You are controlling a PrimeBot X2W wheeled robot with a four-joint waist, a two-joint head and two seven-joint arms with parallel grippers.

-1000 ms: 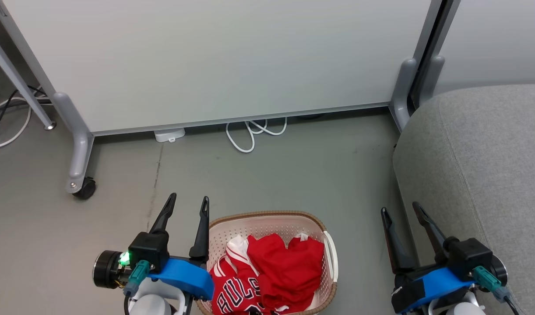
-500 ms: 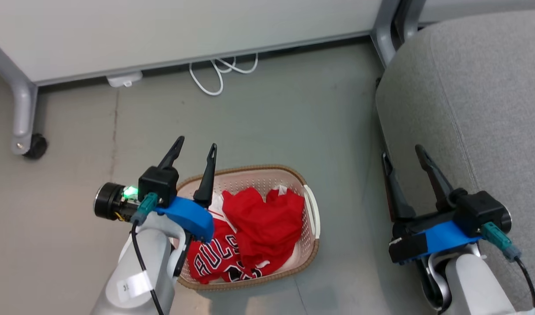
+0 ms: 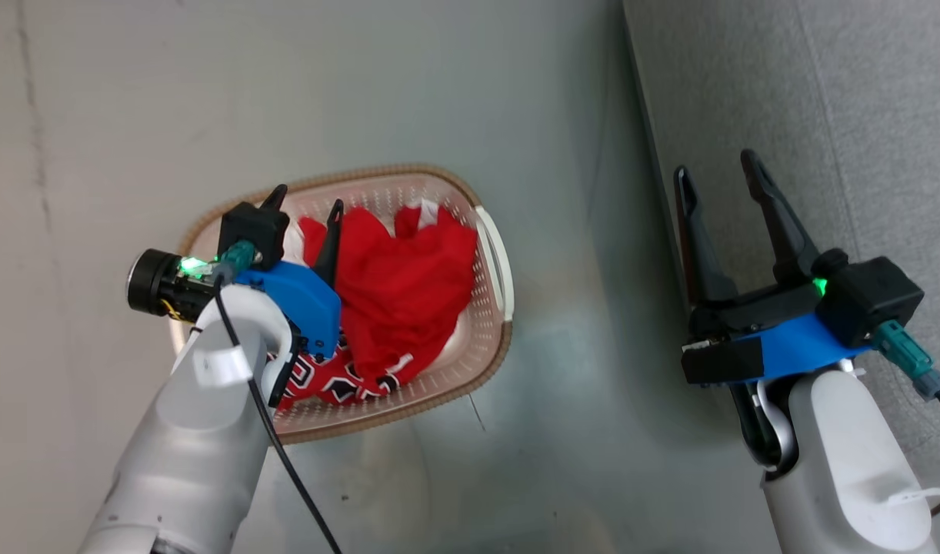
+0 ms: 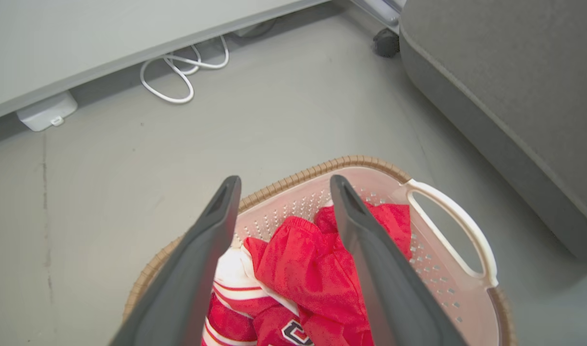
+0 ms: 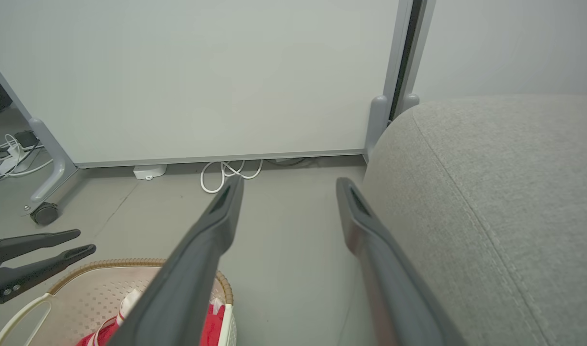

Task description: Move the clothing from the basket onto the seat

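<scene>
The grey floor [image 3: 562, 431] carried the basket. The seat [image 3: 824, 92] took up the floor's right side in the head view, well apart from the basket, with a strip of bare floor between them. The basket [image 3: 439, 369] stood left of that strip, with 1 white handle [image 3: 497, 269] turned toward the seat. Both pieces of the clothing lay inside it. The plain red garment [image 3: 397, 296] was heaped on top, toward the handle side. The jersey [image 3: 328, 385] lay under it at the basket's near left corner, partly hidden by the left forearm [image 3: 185, 431].

The left gripper [image 3: 307, 197] hung over the basket's left half, spread wide with nothing between its tips. In the left wrist view its 2 fingers [image 4: 192, 269] framed the plain red garment, which lay just ahead of and below the tips. Whether a tip brushed the cloth I could not tell. The right gripper [image 3: 714, 163] was likewise spread and empty, poised over the seat's left edge and away from the basket.

The left arm was plainly the nearer one, and the clothing lay straight along the line of its fingers. I judged the coming move to be a short drop onto the top garment, then a carry rightward across the bare floor to the seat. Neither garment was on the seat yet.
</scene>
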